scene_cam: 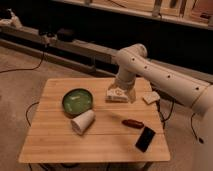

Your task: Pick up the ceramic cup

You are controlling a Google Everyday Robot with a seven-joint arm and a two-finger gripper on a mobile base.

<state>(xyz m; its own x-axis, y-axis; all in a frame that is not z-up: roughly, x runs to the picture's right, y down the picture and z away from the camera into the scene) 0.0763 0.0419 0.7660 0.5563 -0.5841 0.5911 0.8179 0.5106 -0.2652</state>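
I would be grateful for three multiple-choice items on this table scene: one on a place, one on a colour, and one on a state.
1. Where is the gripper?
A. Well above the far side of the table, between the green bowl and a small white object
B. Over the black phone
C. Down by the floor cable

2. What colour is the ceramic cup?
A. White
B. Green
C. Black

3. How does the ceramic cup rest?
A. Upright
B. On its side
C. Upside down in the bowl

Answers:
1 A, the arm's end hangs there, apart from the cup.
2 A, its wall is plain white.
3 B, its side lies on the wood just in front of the bowl.
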